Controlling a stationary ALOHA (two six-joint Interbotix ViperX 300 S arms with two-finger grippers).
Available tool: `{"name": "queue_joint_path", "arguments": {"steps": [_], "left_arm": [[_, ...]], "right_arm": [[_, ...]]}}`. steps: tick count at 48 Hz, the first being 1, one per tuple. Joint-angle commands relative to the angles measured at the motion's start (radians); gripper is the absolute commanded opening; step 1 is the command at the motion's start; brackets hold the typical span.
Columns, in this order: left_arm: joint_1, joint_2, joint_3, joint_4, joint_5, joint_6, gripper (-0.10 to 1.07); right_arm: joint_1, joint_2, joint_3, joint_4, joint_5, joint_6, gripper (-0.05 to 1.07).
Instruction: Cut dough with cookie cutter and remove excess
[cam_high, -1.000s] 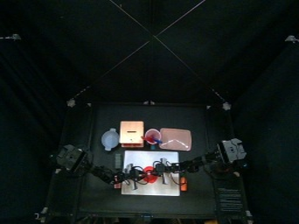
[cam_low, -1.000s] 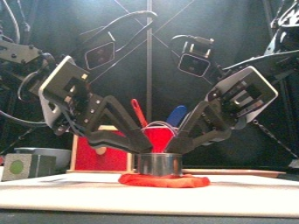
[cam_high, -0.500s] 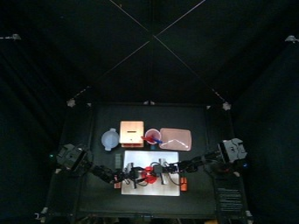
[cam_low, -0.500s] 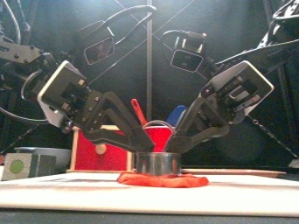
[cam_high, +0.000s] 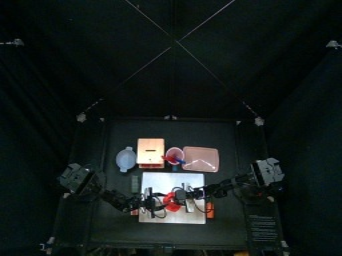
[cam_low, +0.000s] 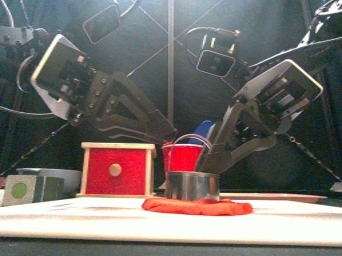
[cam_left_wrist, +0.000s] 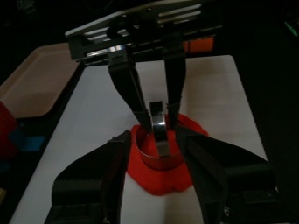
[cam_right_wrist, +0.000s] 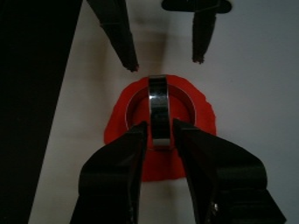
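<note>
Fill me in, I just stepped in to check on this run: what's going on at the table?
Two robot arms are working over a flat red dough on a white board. A round metal cookie cutter stands pressed into the dough's middle. Both tools are open at the cutter: the left tool has drawn up and back, the right tool straddles its handle without clamping it. The excess around the cutter has not been pulled away.
</note>
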Motion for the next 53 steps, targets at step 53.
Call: {"name": "queue_joint_path", "arguments": {"steps": [53], "left_arm": [[0.025, 0.126, -0.021, -0.133, 0.071, -0.006, 0.57]], "right_arm": [[-0.003, -0.060, -0.104, -0.041, 0.091, 0.005, 0.69]]}}
